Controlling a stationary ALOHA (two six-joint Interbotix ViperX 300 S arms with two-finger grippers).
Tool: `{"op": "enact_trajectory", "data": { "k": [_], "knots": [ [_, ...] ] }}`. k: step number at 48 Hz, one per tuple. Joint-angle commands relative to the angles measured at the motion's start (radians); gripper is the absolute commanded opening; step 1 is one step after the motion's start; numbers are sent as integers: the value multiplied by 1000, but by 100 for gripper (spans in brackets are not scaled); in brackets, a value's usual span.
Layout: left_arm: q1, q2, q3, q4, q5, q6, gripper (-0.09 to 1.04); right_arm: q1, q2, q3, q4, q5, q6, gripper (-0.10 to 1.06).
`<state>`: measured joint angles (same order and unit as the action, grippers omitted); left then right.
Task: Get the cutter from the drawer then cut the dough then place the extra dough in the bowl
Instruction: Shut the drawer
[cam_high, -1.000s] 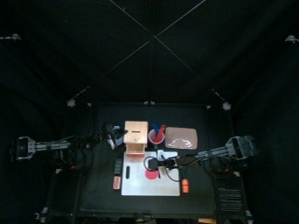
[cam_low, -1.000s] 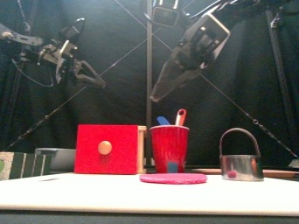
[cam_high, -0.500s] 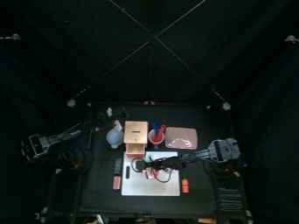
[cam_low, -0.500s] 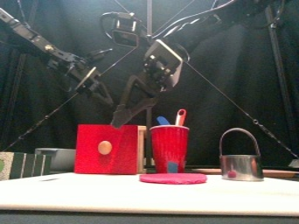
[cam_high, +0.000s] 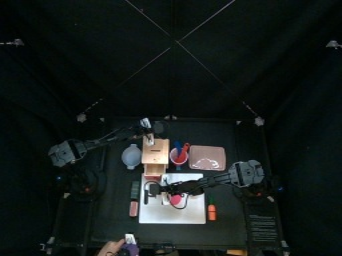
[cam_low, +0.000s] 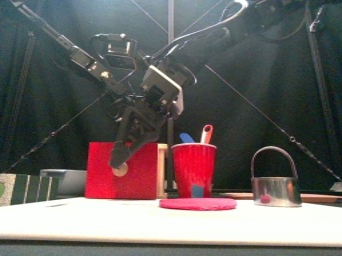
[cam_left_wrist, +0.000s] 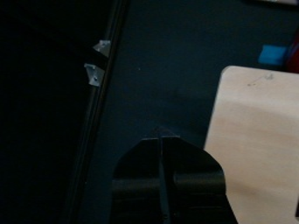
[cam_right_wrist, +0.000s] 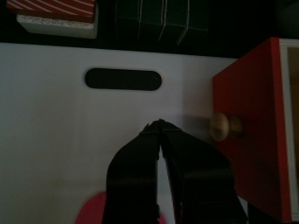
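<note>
Right gripper (cam_right_wrist: 158, 129) hangs with its jaws pressed together, low over the white cutting board (cam_right_wrist: 70, 131). It is just beside the pale knob (cam_right_wrist: 225, 125) of the red drawer front (cam_low: 107, 188) and, as far as the wrist view shows, not touching it. Nearest the front lies the pink dough (cam_low: 198, 203), flat on the board and partly under this arm. Behind it stands the red cup (cam_low: 194, 172). Off to the right the metal cutter (cam_low: 274, 188) stands upright in the open, not in the drawer, which looks shut. Further back the left gripper (cam_left_wrist: 163, 140), jaws likewise closed on nothing, hovers over the rear of the wooden box (cam_left_wrist: 263, 131). The blue-grey bowl (cam_high: 130, 156) sits left of the box on the surface (cam_high: 107, 200). As I judge the risks, closed jaws cannot take the knob and would merely shove the box backward. A pull with the box unbraced could drag it across the board, and a low sweep could dent the dough. Opening the drawer may also be wasted effort, with the cutter already out.
</note>
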<state>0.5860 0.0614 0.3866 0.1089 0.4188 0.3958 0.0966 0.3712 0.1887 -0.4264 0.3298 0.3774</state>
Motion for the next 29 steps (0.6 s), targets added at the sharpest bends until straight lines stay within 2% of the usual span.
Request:
{"op": "enact_trajectory", "data": {
  "k": [1, 13, 29],
  "knots": [
    [3, 6, -72, 9, 41, 23, 28, -6, -6, -54, -9, 31, 0, 17],
    [12, 34, -101, -46, 140, 115, 28, -14, 32, -103, -60, 86, 0, 17],
    [23, 100, -138, -163, 216, 232, 28, -26, 38, -123, -67, 92, -3, 17]
  ]
}}
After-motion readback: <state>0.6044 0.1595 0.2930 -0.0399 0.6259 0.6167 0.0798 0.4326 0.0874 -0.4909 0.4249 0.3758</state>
